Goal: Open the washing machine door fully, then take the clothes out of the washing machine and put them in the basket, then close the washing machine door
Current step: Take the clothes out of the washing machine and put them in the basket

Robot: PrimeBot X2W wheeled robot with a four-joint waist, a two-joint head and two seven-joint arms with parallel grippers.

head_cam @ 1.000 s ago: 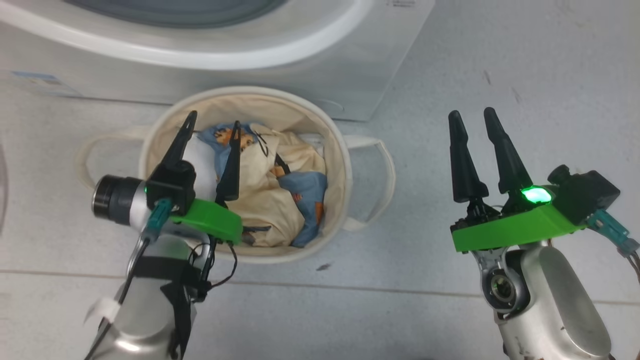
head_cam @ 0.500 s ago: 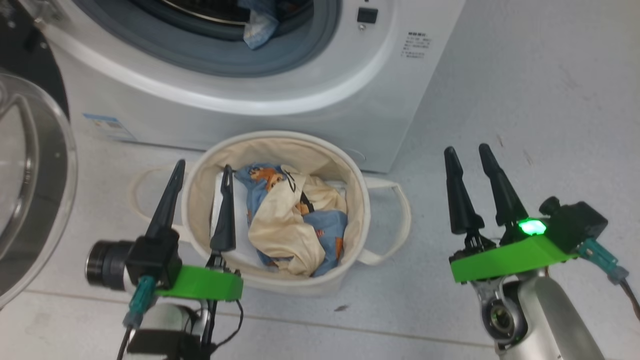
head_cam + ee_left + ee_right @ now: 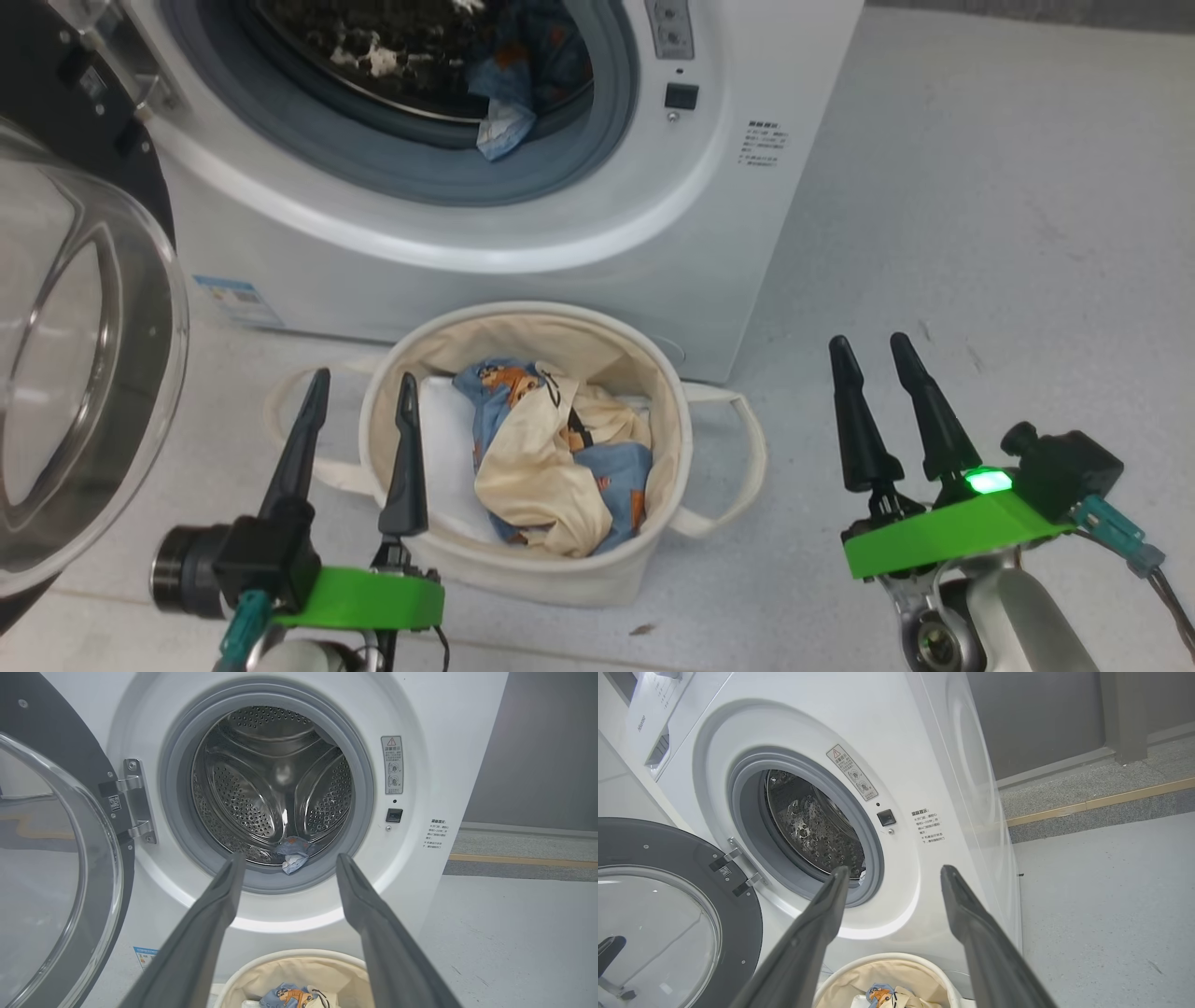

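Observation:
The white washing machine [image 3: 579, 233] stands with its door [image 3: 84, 373] swung open to the left. A light blue garment [image 3: 509, 103] hangs over the grey gasket at the drum's lower lip, also in the left wrist view [image 3: 293, 851]. The cream basket [image 3: 560, 579] sits on the floor in front of the machine, holding blue printed and cream-yellow clothes [image 3: 541, 467]. My left gripper [image 3: 364, 376] is open and empty at the basket's left rim, pointing at the drum [image 3: 289, 856]. My right gripper [image 3: 868, 339] is open and empty, to the right of the basket [image 3: 894, 869].
The open door's glass bowl [image 3: 56, 882] bulges out at my far left, close to the left arm. A flat white sheet [image 3: 443, 448] lies under the clothes in the basket. Grey floor [image 3: 980, 233] stretches to the right of the machine.
The head camera has tilted up, bringing the drum opening and door into view. My left gripper has drawn back from over the basket's clothes to its left rim. Both grippers stay open.

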